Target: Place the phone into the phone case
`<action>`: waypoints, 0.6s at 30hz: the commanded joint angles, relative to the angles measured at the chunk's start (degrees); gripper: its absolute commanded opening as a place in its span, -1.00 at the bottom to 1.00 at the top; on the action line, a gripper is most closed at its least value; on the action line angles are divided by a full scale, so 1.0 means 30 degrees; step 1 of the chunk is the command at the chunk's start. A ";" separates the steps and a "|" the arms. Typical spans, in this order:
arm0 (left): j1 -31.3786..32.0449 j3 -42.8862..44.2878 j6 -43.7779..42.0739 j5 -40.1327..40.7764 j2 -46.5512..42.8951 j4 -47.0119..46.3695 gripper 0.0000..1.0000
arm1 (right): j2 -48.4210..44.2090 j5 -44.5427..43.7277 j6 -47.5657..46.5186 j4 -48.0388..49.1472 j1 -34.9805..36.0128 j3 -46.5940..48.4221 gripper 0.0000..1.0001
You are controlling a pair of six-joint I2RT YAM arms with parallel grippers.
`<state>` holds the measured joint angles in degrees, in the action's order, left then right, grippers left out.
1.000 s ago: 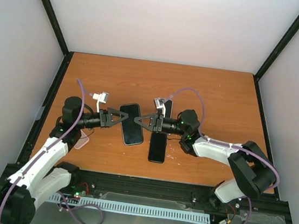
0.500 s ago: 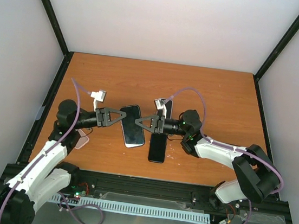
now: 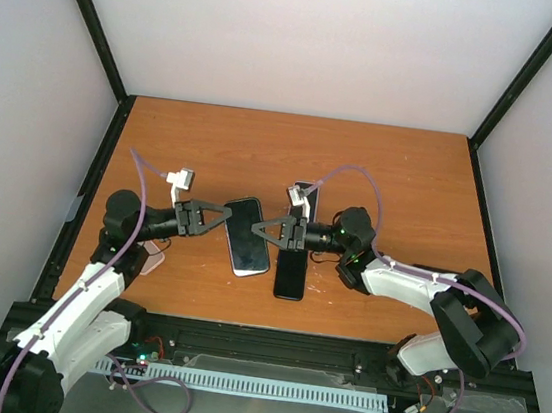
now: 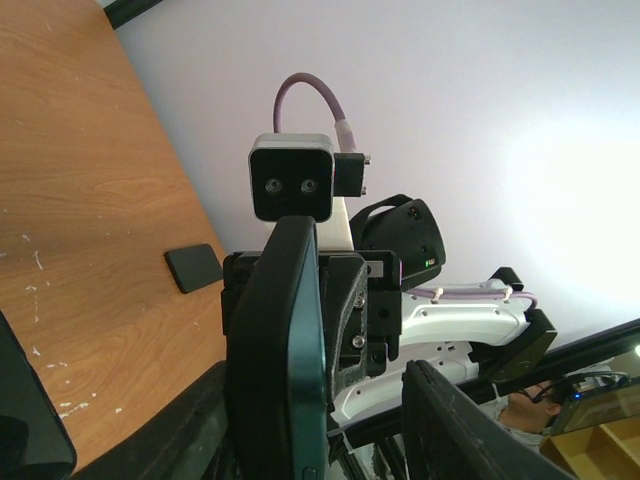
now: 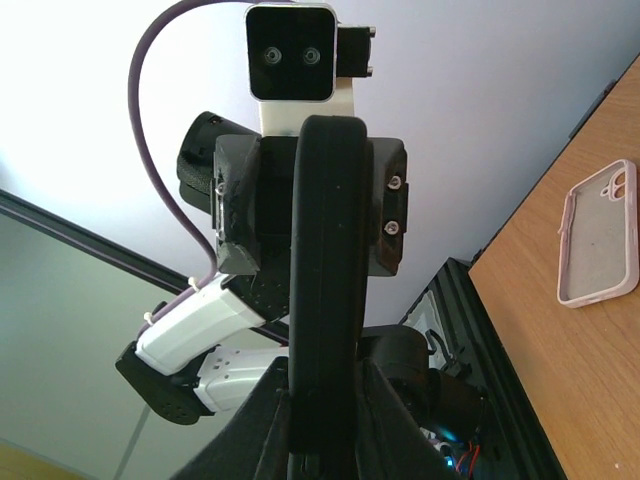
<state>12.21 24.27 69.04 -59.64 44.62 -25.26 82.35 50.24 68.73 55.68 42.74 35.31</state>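
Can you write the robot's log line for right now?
right claw: shut on phone | left claw: open around phone | phone: in air | pink case: lying empty

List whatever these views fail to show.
- Pink phone case: in the top view it is mostly covered by the left arm.
- Dark object behind the right arm: in the top view the wrist hides its middle.
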 commanded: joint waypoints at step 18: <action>-0.0129 0.0705 -0.1359 0.1075 -0.0244 0.2470 -0.99 | -0.0334 -0.0164 0.0220 0.1135 -0.0067 0.0088 -0.63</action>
<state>12.21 22.17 69.52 -57.87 44.42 -24.73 82.21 50.15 70.72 57.47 42.74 34.44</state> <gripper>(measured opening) 0.102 0.219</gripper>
